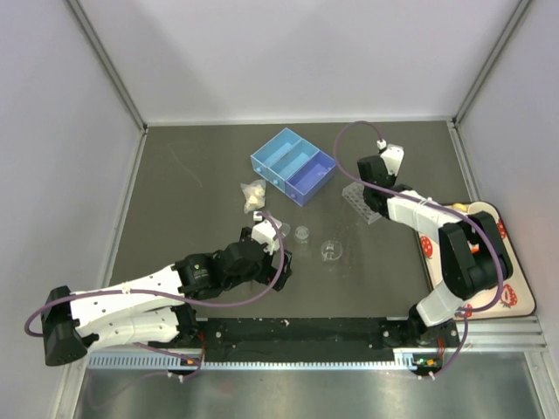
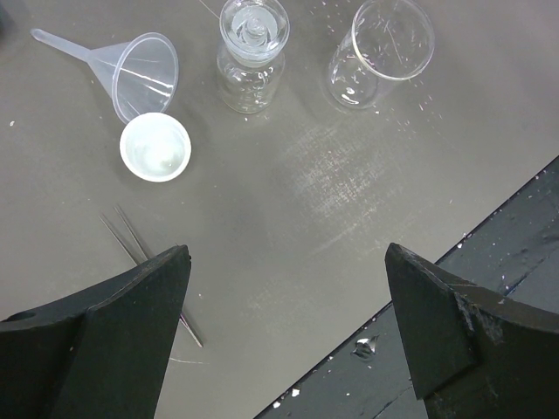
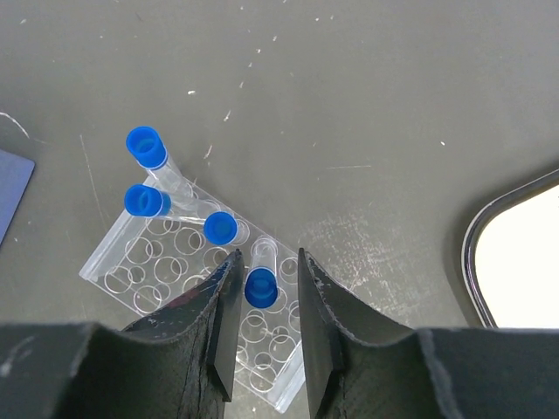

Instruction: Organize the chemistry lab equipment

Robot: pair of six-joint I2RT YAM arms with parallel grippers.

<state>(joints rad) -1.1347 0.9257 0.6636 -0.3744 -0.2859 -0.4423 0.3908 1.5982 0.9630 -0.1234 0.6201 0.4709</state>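
In the right wrist view my right gripper point(image 3: 267, 255) stands narrowly open around a blue-capped test tube point(image 3: 261, 288) that leans in a hole of the clear tube rack point(image 3: 148, 271); a gap shows beside the cap. Three more blue-capped tubes point(image 3: 145, 200) sit in the rack's far end. My left gripper point(image 2: 286, 251) is wide open and empty above bare table near the front edge. Ahead of it lie a small funnel point(image 2: 140, 74), a round white dish point(image 2: 155, 147), a stoppered glass bottle point(image 2: 251, 52) and a tiny beaker point(image 2: 380, 52). A pair of thin metal tweezers point(image 2: 131, 240) lies by the left finger.
A blue divided box point(image 1: 293, 166) stands at the back centre, with a crumpled white item point(image 1: 253, 194) to its left. The strawberry-patterned tray point(image 1: 515, 288) lies at the right edge, behind the right arm. The black front rail point(image 2: 489, 262) runs close under the left gripper.
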